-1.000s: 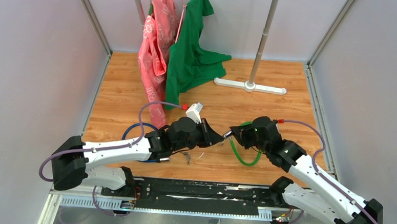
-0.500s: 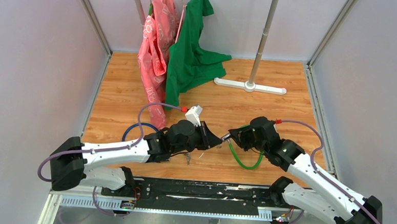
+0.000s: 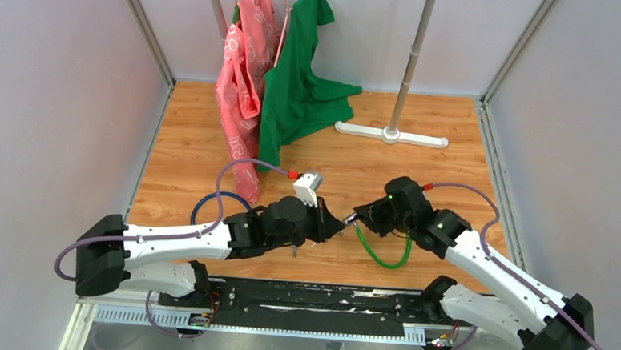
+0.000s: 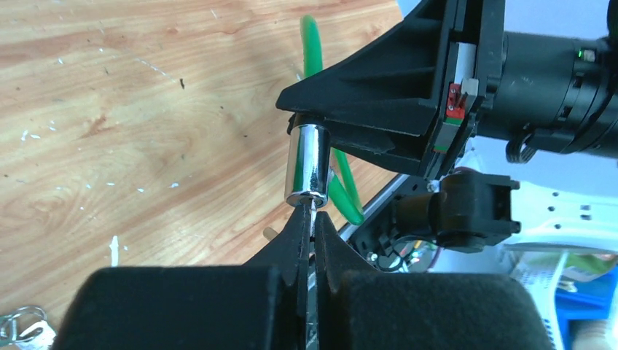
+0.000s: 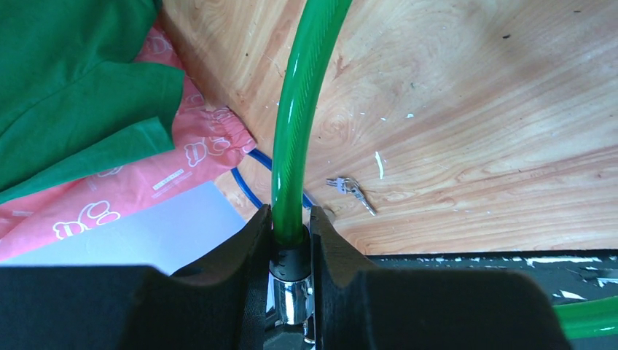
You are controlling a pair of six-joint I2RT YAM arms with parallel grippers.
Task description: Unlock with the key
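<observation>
The left hand (image 4: 312, 230), pressed together on the key (image 4: 313, 213), meets the chrome lock barrel (image 4: 307, 164) at its 8 o'clock. The right hand (image 5: 291, 237) pinches that barrel. A good turn likely needs the key coaxial and the barrel braced.

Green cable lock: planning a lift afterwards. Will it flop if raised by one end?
Probably springy, not limp: the green cable lock keeps a smooth curve. Its glossy sheath looks slippery, so the right gripper clamping at the chrome cylinder seems the safer hold. That metal end likely hangs heaviest.
</observation>
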